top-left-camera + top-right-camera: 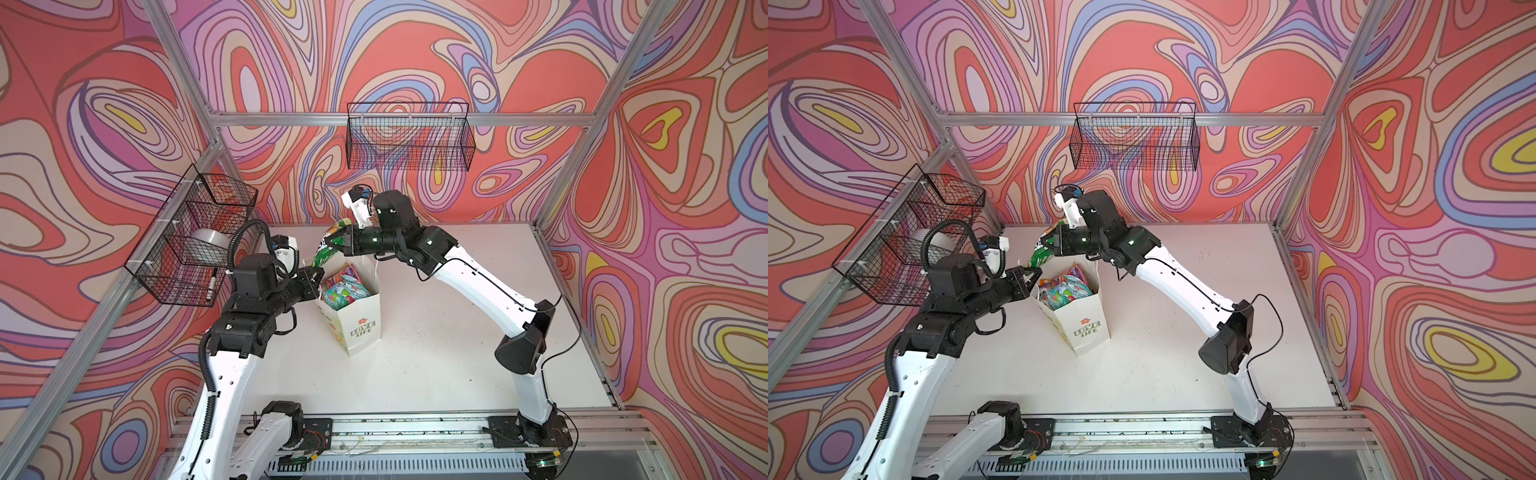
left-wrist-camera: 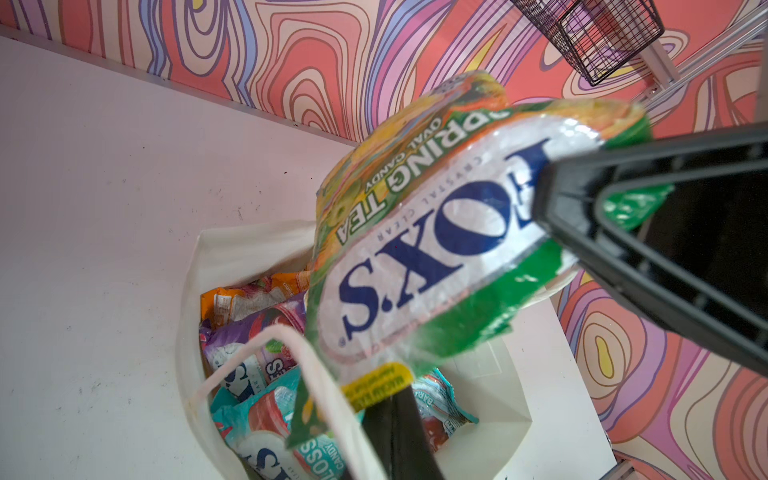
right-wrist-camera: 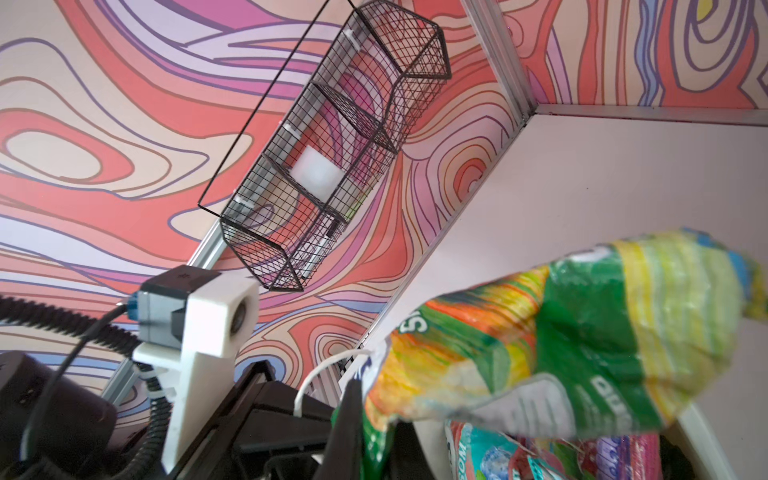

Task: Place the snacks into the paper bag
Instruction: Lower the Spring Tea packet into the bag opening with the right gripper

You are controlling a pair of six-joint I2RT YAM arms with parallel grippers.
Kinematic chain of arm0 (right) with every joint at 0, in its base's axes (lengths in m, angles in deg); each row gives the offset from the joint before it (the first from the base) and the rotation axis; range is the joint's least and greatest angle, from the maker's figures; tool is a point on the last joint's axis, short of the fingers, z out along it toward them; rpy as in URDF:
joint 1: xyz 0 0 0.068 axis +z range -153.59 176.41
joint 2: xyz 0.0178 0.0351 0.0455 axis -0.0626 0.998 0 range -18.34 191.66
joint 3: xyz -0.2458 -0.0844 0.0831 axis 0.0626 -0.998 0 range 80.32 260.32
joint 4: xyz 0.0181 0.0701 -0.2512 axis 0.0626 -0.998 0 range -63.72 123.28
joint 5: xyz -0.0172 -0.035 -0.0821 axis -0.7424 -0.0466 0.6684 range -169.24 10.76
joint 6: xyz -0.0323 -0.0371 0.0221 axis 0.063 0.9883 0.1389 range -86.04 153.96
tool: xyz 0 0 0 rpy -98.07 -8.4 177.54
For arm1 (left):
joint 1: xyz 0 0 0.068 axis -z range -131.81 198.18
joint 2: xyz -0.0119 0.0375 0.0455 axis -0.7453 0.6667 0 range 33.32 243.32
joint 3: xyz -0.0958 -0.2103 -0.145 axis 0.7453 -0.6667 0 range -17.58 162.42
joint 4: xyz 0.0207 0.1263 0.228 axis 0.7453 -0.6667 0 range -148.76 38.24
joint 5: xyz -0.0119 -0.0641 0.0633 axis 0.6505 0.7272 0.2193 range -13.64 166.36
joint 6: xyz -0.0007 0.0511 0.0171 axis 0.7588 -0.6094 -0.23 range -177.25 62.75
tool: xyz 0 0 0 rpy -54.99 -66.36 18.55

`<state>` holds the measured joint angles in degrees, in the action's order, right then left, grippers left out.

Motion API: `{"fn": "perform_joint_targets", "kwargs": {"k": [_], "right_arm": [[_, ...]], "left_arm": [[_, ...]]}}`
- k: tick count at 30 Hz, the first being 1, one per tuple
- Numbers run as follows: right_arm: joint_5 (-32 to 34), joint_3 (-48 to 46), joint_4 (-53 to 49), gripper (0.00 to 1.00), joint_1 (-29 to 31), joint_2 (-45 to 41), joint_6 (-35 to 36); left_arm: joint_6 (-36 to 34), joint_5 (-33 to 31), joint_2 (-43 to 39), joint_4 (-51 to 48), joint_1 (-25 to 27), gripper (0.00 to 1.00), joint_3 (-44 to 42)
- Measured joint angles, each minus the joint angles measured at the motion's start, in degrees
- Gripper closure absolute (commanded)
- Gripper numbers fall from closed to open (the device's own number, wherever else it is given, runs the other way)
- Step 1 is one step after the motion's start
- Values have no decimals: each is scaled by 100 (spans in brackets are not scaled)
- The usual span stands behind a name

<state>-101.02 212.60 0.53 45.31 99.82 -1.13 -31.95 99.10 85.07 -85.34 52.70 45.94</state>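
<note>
One green packet (image 1: 325, 256) clamped in right hand (image 1: 335, 242) over paper bag (image 1: 363, 332) | left hand (image 1: 319, 277) together at rim

Glossy plastic packet (image 2: 415, 266); matt paper bag (image 1: 361, 328), seemingly smooth.

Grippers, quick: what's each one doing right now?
Left gripper: closed, apparently pinching the rim of the paper bag.
Right gripper: closed on a green snack packet above the bag.
</note>
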Motion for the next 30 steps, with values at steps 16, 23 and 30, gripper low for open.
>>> {"fn": "perform_joint_targets", "kwargs": {"k": [16,23,30], "right_arm": [[748,-796,321,100,636,-776,0],[894,-1003,511,100,706,-1158,9],[1025,-1655,931,100,706,-1252,-284]], "left_arm": [[-2,131,-2,-2,35,100,0],[0,118,-2,-2,35,100,0],[0,83,0,-13,33,100,0]]}}
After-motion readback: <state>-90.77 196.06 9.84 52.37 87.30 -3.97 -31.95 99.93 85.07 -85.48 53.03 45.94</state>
